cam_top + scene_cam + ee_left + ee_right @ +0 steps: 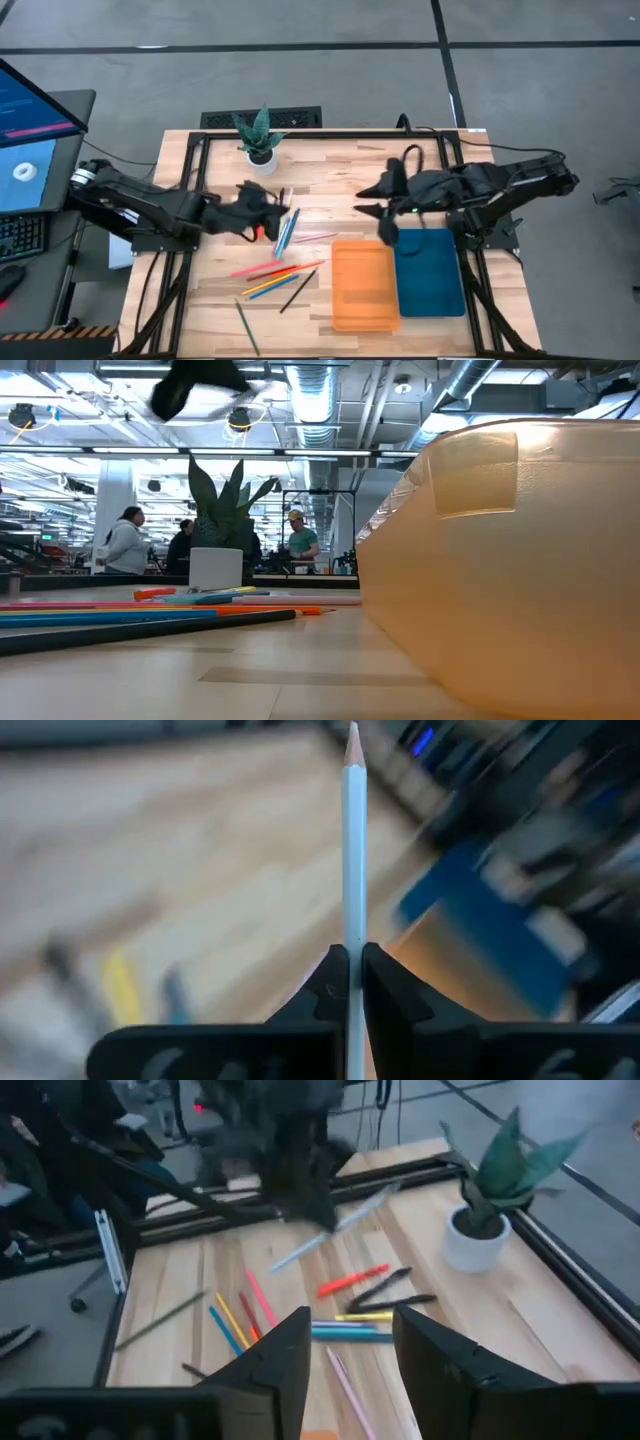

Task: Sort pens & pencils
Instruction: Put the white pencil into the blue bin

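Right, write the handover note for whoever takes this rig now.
Left gripper: shut on a light blue pencil, lifted above the table's left half.
Right gripper: open, empty, hovering near the blue tray.
Pens and pencils: most lie loose on the wood left of the orange tray.
Done: one pencil picked; nothing visible in either tray.
Left: place it, then sort the rest.

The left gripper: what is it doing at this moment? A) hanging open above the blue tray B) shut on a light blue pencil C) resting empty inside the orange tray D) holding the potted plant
B: in the left wrist view the left gripper has its two fingers pressed together on a light blue pencil, whose sharpened tip points up in the picture.
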You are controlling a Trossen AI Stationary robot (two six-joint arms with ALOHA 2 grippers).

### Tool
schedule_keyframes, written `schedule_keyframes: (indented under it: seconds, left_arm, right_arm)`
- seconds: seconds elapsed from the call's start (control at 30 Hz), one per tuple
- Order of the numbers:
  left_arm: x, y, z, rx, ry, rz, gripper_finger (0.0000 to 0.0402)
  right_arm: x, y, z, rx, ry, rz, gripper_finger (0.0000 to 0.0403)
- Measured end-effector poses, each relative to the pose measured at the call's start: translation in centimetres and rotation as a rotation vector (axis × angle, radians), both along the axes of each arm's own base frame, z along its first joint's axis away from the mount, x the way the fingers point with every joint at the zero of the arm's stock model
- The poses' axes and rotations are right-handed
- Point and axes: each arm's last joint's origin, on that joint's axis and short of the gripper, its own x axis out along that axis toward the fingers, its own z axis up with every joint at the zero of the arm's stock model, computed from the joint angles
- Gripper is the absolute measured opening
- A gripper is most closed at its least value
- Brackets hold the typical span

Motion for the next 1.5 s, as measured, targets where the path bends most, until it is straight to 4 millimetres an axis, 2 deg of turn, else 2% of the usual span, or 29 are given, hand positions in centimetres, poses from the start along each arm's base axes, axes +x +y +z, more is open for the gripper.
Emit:
schedule_keyframes:
  seconds: [0.17, 0.33, 0.57, 0.8, 0.9, 0.97, 1.17, 1.2, 1.37, 1.5]
  left_arm:
    - [0.8, -0.1, 4.3, 0.149, -0.287, -0.022, 0.0001]
    - [1.2, -0.2, 6.1, 0.225, -0.402, -0.024, 0.0005]
    - [2.7, -0.7, 7.0, 0.255, -0.455, -0.055, 0.0007]
    - [4.7, -1.1, 6.8, 0.284, -0.425, -0.094, 0.0007]
    - [5.0, -1.2, 7.2, 0.283, -0.434, -0.09, 0.0007]
    - [5.2, -1.2, 7.2, 0.284, -0.434, -0.093, 0.0007]
    - [5.2, -1.0, 7.1, 0.286, -0.431, -0.092, 0.0008]
    - [5.2, -1.0, 7.2, 0.29, -0.429, -0.083, 0.0008]
    - [5.1, -0.9, 7.1, 0.29, -0.421, -0.066, 0.0013]
    - [5.0, -0.8, 6.7, 0.296, -0.367, -0.049, 0.0049]
  right_arm:
    - [2.8, 0.7, -0.9, 0.029, -0.049, 0.031, 0.0202]
    - [5.2, 0.8, -1.5, 0.033, -0.118, 0.047, 0.0244]
    - [7.6, -0.1, -2.0, 0.069, -0.2, 0.057, 0.0255]
    - [8.3, -0.8, -2.1, 0.084, -0.223, 0.074, 0.0254]
    - [8.3, -0.8, -2.1, 0.061, -0.22, 0.084, 0.0235]
    - [8.2, -0.8, -2.0, 0.058, -0.22, 0.085, 0.0204]
    - [8.1, -1.1, -1.9, 0.053, -0.218, 0.092, 0.0041]
    - [8.1, -1.1, -1.9, 0.058, -0.22, 0.104, 0.0027]
    - [8.0, -1.2, -1.9, 0.069, -0.218, 0.086, 0.0025]
    - [6.6, -2.2, -1.2, 0.065, -0.185, 0.026, 0.0025]
